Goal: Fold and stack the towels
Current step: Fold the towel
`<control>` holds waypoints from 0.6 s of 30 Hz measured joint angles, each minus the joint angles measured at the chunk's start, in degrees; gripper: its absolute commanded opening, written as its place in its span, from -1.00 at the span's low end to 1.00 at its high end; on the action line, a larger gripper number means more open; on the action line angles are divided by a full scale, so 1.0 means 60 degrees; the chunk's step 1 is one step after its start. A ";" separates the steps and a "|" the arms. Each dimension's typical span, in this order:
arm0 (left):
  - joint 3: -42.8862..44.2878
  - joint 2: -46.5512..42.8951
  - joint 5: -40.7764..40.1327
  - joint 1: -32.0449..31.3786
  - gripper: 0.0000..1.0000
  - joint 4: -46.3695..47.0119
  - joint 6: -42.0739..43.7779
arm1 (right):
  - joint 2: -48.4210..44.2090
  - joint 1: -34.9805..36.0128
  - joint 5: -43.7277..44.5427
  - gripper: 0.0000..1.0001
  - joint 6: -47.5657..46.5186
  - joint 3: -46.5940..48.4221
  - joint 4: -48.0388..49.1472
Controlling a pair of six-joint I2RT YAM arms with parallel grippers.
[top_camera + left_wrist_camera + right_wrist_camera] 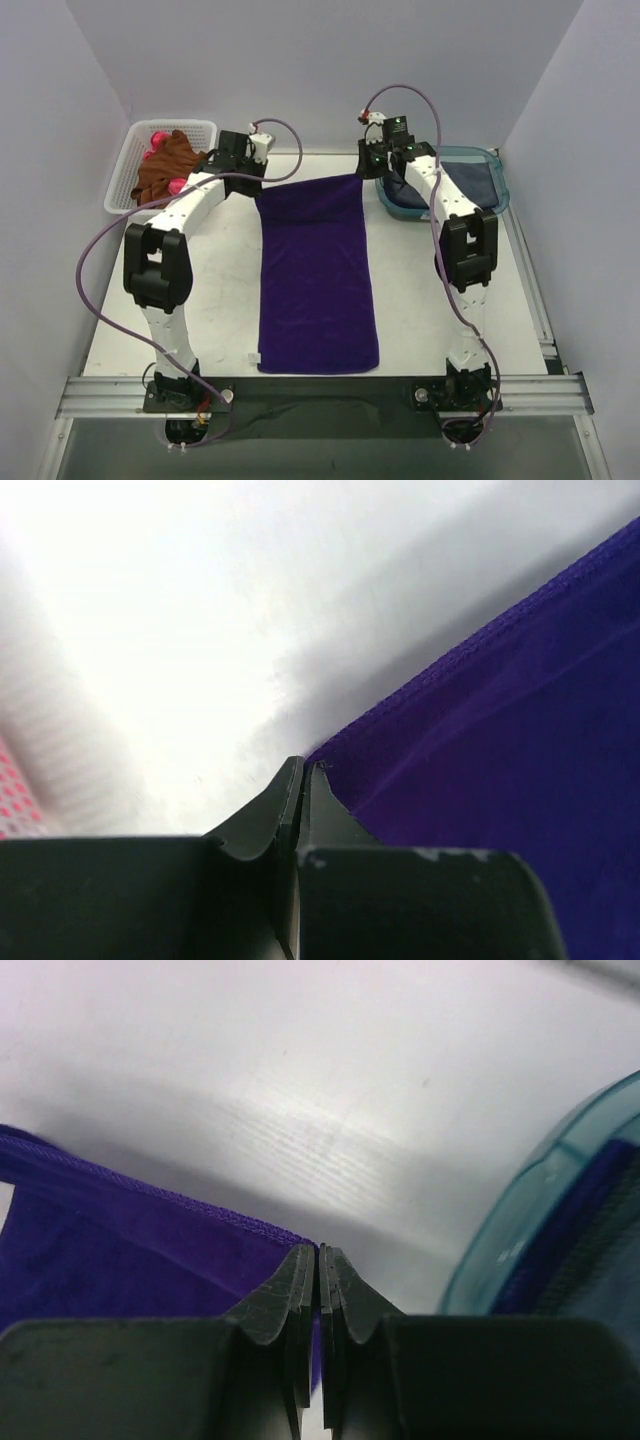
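Note:
A deep purple towel (317, 280) runs lengthwise down the middle of the table, its far end held up off the table by both grippers. My left gripper (258, 186) is at its far left corner. In the left wrist view the left gripper (303, 767) is shut, with the corner of the purple towel (520, 740) right at its tips. My right gripper (371, 173) is at the far right corner. In the right wrist view that gripper (318, 1250) is shut on the towel (120, 1240), with purple cloth showing between its fingers. A rust-brown towel (165, 165) and a pink one (157, 135) sit bunched in the basket. A dark blue-grey towel (470, 185) lies in the tub.
A white lattice basket (125, 185) stands at the far left corner of the table. A teal translucent tub (497, 170) stands at the far right, its wall (540, 1200) close beside my right gripper. Grey walls enclose the table on three sides.

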 measured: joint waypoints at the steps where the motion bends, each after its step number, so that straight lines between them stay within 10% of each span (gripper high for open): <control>1: 0.0240 0.0000 -0.0091 0.0036 -1.00 0.0124 0.0000 | -0.0080 -0.0022 0.0113 -1.00 -0.0157 0.0073 0.0095; 18: 0.2437 0.1060 -0.0801 0.0102 -1.00 0.1880 0.0084 | -0.0572 -0.0062 0.0922 -1.00 -0.2954 -0.1610 0.4087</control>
